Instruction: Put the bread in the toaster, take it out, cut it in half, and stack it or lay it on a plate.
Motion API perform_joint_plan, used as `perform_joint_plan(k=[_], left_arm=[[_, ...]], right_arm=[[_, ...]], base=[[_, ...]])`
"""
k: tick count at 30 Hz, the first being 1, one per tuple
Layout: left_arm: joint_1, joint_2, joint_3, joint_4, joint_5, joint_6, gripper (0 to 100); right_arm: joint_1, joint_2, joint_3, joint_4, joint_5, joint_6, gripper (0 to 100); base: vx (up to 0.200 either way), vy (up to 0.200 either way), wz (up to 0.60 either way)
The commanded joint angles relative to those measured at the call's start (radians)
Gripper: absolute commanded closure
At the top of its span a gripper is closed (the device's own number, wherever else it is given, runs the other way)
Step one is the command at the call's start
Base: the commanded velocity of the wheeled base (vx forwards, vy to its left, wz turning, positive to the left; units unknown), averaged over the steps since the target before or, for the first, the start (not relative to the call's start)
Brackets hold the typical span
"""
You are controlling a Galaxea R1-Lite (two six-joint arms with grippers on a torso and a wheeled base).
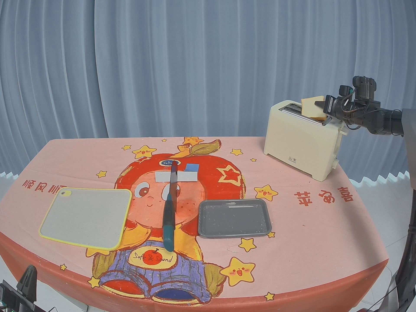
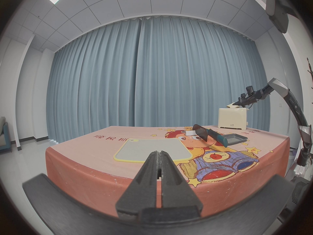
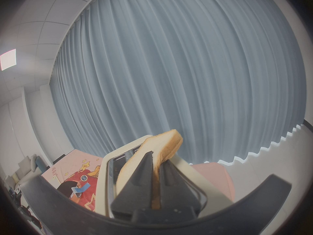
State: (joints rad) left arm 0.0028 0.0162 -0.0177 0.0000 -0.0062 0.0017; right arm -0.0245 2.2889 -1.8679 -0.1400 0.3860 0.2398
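A staged lab room: full curtain (image 1: 195,57), panelled ceiling (image 2: 156,0), clothed table (image 1: 303,239).

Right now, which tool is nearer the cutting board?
Left. The left tool sits shut just off the front edge of the table, short of the cutting board. The right tool is far across the table, shut on the bread atop the toaster.

The right gripper (image 3: 156,159) is covering the lower part of the bread (image 3: 166,141), and its body is hiding much of the toaster (image 3: 103,180).
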Motion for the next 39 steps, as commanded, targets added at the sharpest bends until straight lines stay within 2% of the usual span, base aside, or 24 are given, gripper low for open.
perform_joint_plan(k=[1, 15, 23, 28, 30, 35, 39], left_arm=[[0.000, -0.016, 0.018, 0.000, 0.000, 0.000, 100], [0.000, -0.016, 0.018, 0.000, 0.000, 0.000, 100], [0.000, -0.016, 0.018, 0.000, 0.000, 0.000, 100], [0.000, -0.016, 0.018, 0.000, 0.000, 0.000, 100], [0.000, -0.016, 0.018, -0.002, 0.000, 0.000, 100], [0.000, -0.016, 0.018, 0.000, 0.000, 0.000, 100], [0.000, -0.016, 0.018, 0.000, 0.000, 0.000, 100]], right_arm=[[0.006, -0.008, 0.007, 0.000, 0.005, 0.001, 100], [0.008, -0.157, 0.113, -0.018, 0.007, 0.003, 100], [0.034, -0.276, 0.213, -0.020, 0.001, 0.000, 100], [0.051, -0.376, 0.302, -0.020, -0.001, 0.003, 100], [0.061, -0.456, 0.375, -0.020, 0.002, 0.004, 100], [0.093, -0.539, 0.438, -0.020, -0.004, 0.003, 100], [0.129, -0.660, 0.559, -0.020, -0.006, 0.001, 100]], base=[[0.000, 0.000, 0.00], [0.000, 0.000, 0.00], [0.000, 0.000, 0.00], [0.000, 0.000, 0.00], [0.000, 0.000, 0.00], [0.000, 0.000, 0.00], [0.000, 0.000, 0.00]])
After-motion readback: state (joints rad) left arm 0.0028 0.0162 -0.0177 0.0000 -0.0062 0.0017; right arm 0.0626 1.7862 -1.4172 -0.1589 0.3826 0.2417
